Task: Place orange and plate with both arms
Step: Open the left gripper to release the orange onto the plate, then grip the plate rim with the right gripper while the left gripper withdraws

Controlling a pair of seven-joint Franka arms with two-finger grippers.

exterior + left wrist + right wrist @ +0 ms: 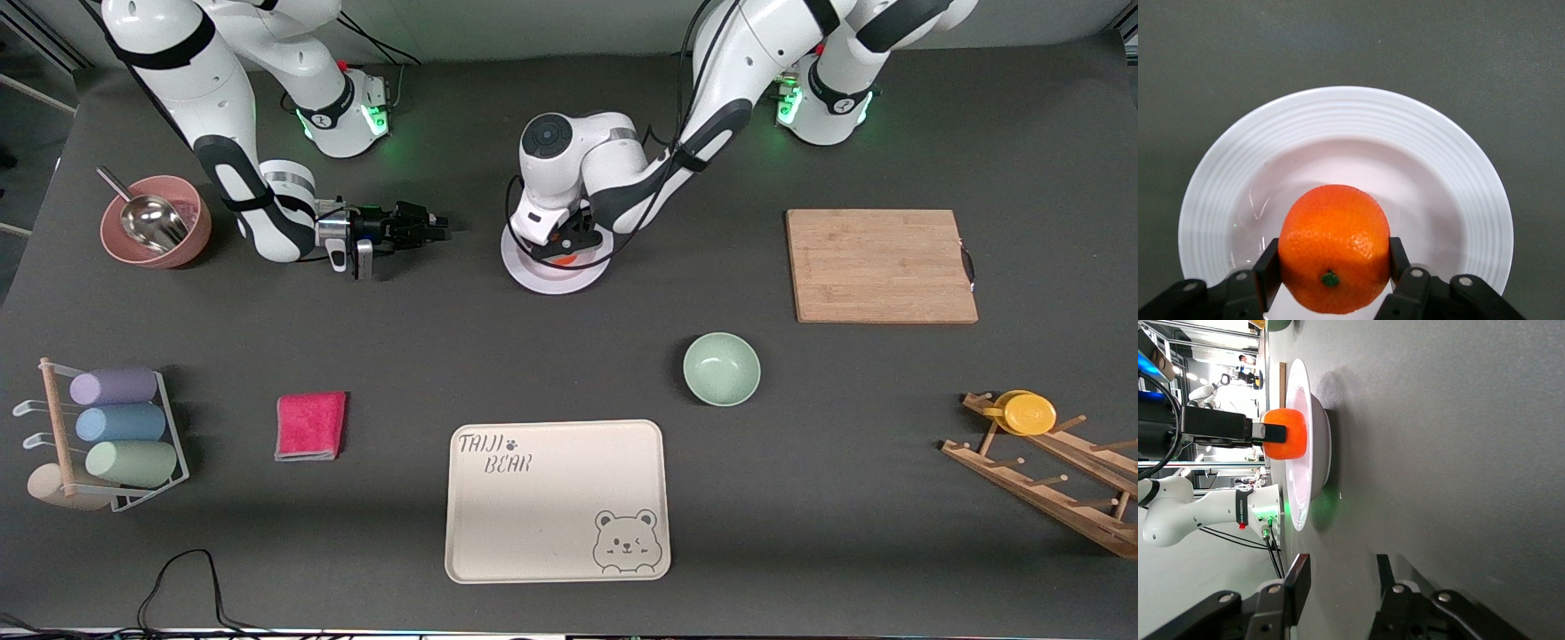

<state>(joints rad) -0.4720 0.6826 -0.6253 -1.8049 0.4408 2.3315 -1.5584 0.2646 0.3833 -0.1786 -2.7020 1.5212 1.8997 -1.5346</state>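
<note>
The white plate (pixel 551 276) lies on the dark table mat at mid-table. The orange (pixel 562 259) rests in its well, seen from above in the left wrist view, where the orange (pixel 1333 257) sits on the plate (pixel 1338 133). My left gripper (pixel 569 244) reaches down over the plate, its fingers (pixel 1268 260) pressed on both sides of the fruit. My right gripper (pixel 436 229) hangs low beside the plate, toward the right arm's end, open and empty. Its own view shows the right gripper (pixel 1341 577) facing the plate's rim (pixel 1298 387) and the orange (pixel 1286 433).
A pink bowl with a metal scoop (pixel 156 222) stands at the right arm's end. A wooden cutting board (pixel 880 265), a pale-green bowl (pixel 721 369), a beige bear-print tray (pixel 556 502), a red cloth (pixel 310 425), a cup rack (pixel 107 436) and a wooden rack (pixel 1049 462) surround the middle.
</note>
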